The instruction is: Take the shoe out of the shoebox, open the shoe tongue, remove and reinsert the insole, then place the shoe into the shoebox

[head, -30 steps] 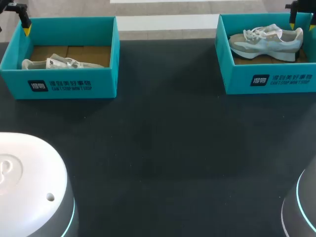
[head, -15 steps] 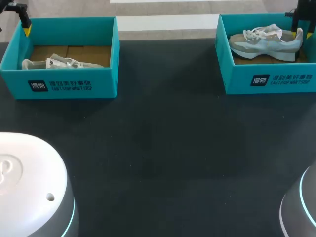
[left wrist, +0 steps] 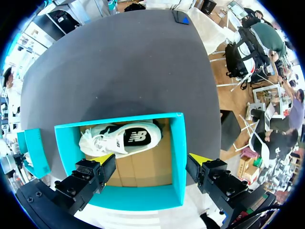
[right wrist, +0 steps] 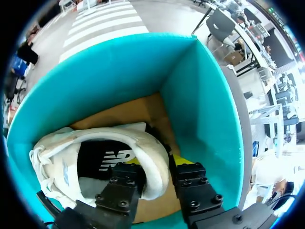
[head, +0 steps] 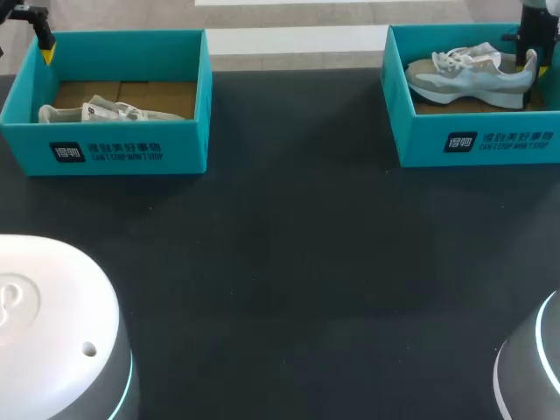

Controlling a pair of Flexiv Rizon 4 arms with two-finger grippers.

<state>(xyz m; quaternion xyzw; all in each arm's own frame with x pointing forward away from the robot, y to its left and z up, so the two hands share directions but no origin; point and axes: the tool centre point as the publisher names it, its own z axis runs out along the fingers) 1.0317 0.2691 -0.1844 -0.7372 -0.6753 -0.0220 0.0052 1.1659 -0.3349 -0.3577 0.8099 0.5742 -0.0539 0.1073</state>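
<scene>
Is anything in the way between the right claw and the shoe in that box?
Nothing visible: the right gripper is closing on the heel of the white and grey sneaker inside the teal cardboard shoebox.

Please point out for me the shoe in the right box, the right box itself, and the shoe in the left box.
right shoe [head: 468, 77], head view, middle of its side.
right shoebox [head: 422, 140], head view, bare part of its front wall.
left shoe [left wrist: 116, 143], left wrist view, white upper beside the dark opening.
</scene>
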